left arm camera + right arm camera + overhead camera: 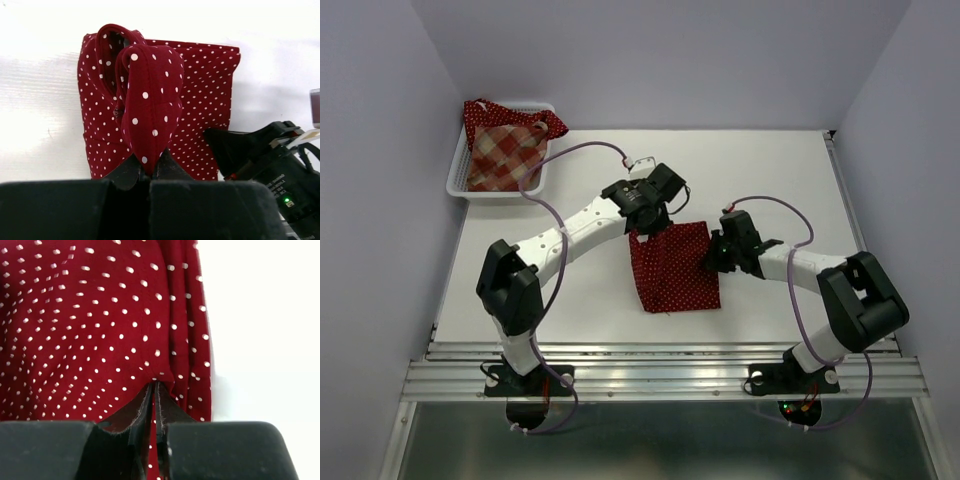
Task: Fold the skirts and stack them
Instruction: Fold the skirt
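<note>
A dark red polka-dot skirt [675, 272] lies folded in the middle of the white table. My left gripper [647, 226] is shut on its far left corner, and the pinched cloth [150, 100] stands up in a fold above the rest. My right gripper [712, 258] is shut on the skirt's right edge [155, 382]. A red-and-tan plaid skirt [507, 152] and another dark red polka-dot skirt [480, 114] lie in the white mesh basket [457, 185] at the far left.
The right arm's black wrist [270, 155] shows at the right of the left wrist view, next to the skirt. Lavender walls close in the table on three sides. A metal rail [660, 375] runs along the near edge.
</note>
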Tool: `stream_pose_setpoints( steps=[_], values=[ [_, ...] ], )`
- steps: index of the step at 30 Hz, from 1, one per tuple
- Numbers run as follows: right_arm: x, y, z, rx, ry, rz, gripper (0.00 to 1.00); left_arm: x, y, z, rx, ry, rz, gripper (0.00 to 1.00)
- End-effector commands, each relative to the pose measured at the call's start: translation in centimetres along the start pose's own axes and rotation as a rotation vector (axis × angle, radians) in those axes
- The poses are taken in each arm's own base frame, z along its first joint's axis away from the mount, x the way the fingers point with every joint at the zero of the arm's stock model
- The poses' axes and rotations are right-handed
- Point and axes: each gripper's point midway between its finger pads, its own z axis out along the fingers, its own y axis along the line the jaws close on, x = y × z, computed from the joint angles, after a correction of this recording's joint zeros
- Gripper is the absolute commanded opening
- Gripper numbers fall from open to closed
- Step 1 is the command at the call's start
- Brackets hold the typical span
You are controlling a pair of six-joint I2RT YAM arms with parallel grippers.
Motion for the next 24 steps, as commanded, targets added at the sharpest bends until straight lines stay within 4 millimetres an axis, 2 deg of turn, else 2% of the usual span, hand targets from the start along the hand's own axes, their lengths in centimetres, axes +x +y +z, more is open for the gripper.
stream_pose_setpoints(
  steps=[1,7,14,17,24],
  values=[
    [1.8,-1.6,1.0,0.047,0.055,-0.031,0.11,-1.3,-2.5,-0.6,0.06,-0.027,0.002,0.0],
    [2.7,-2.7,1.5,0.08,0.084,-0.008,0.11,-1.2,-5.4,-0.5,0.116,-0.018,0.012,0.0],
    [3.1,-2.7,1.5,0.075,0.097,0.001,0.11,0.0,-8.1,1.1,0.161,0.03,0.016,0.0],
    [3.0,-2.9,1.4,0.074,0.097,0.009,0.11,0.5,-8.6,1.6,0.165,0.037,0.011,0.0],
    [3.1,-2.5,0.9,0.053,0.097,0.014,0.11,1.2,-7.6,4.4,0.068,0.022,-0.06,0.0]
  ],
)
